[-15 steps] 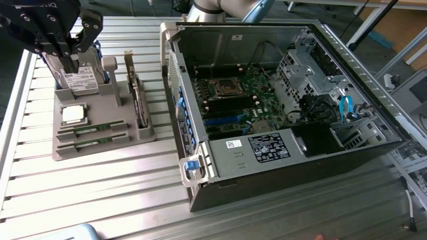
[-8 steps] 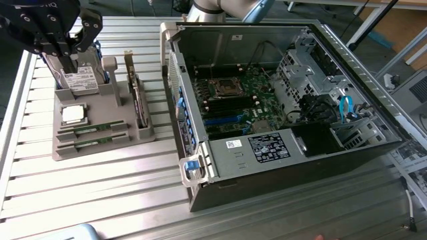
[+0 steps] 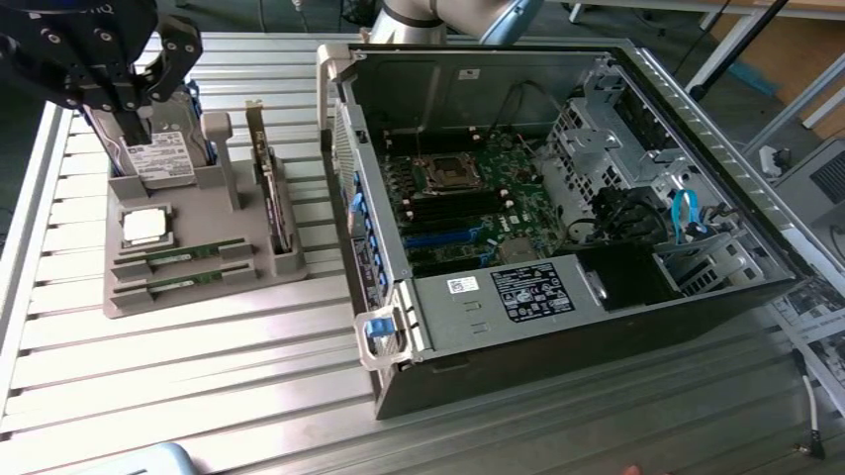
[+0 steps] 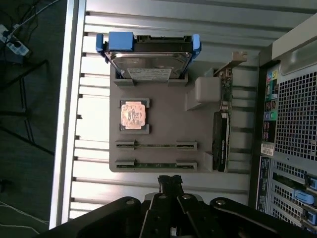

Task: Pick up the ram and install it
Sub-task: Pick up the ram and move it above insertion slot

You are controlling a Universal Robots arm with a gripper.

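— Wrist view: where's the ram [image 4: 156,164]?
— Seated in the slot along the grey holder [image 4: 163,106]'s edge, a twin stick [image 4: 156,146] just beside it.
— And the gripper [image 4: 171,180]?
— Clenched on nothing, hanging clear above the holder.

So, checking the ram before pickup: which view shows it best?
The wrist view: both ram sticks lie full length in the tray's slots, seen from above. The exterior view shows them smaller, at a slant.
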